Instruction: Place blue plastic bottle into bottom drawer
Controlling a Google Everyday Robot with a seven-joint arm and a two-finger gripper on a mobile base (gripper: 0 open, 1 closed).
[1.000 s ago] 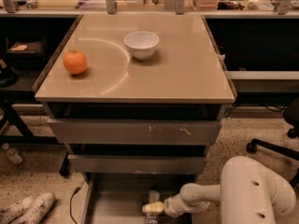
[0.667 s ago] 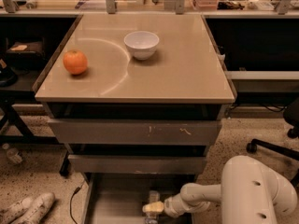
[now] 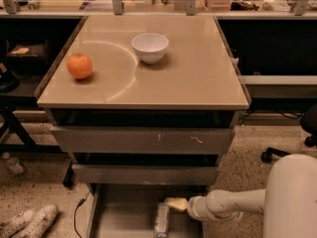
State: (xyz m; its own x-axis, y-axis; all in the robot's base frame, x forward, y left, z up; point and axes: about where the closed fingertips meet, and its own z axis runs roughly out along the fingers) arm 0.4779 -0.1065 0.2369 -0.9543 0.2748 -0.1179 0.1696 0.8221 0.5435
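The blue plastic bottle [image 3: 161, 221] lies lengthwise on the floor of the open bottom drawer [image 3: 124, 212], near its right side. My gripper [image 3: 174, 204] reaches in from the right on a white arm [image 3: 233, 204]. It hovers just above and to the right of the bottle's far end, and I see no hold on the bottle. The two drawers above, with scuffed grey fronts [image 3: 143, 140], stand slightly pulled out.
On the tan table top [image 3: 198, 73] stand an orange [image 3: 79, 66] and a white bowl [image 3: 149, 47]. White shoes [image 3: 29, 221] and a tiny bottle [image 3: 12, 163] lie on the floor at the left. A chair base [image 3: 277, 152] stands at the right.
My gripper has drawn back, up and to the right, away from the bottle. The bottle now lies by itself on the drawer floor.
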